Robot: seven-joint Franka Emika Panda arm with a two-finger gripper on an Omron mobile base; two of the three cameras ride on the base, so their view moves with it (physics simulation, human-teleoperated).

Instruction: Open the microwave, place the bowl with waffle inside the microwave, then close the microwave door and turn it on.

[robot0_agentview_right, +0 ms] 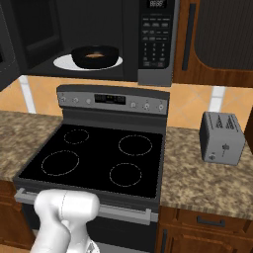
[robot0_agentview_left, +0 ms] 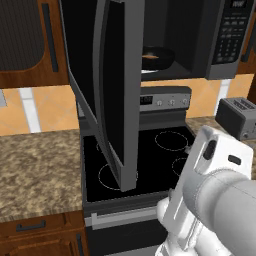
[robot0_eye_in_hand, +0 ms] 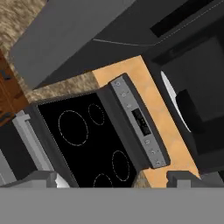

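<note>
Stove [robot0_agentview_right: 99,158] below; microwave door [robot0_agentview_left: 112,85] open, toaster [robot0_agentview_right: 222,137] right

A matt grey, metal-looking frame around dark glossy glass is seen on the wide open microwave door [robot0_agentview_left: 112,95]. The flat black stove top [robot0_agentview_right: 99,158] is rendered smooth and glassy, with a brushed grey metal control panel [robot0_agentview_right: 113,101]. The speckled brown stone-like countertop [robot0_agentview_left: 35,170] appears rough-patterned. Dark reddish wood with a satin sheen is shown on the cabinets [robot0_agentview_right: 217,44]. The small grey toaster [robot0_agentview_right: 222,138] looks like matt metal.
</note>
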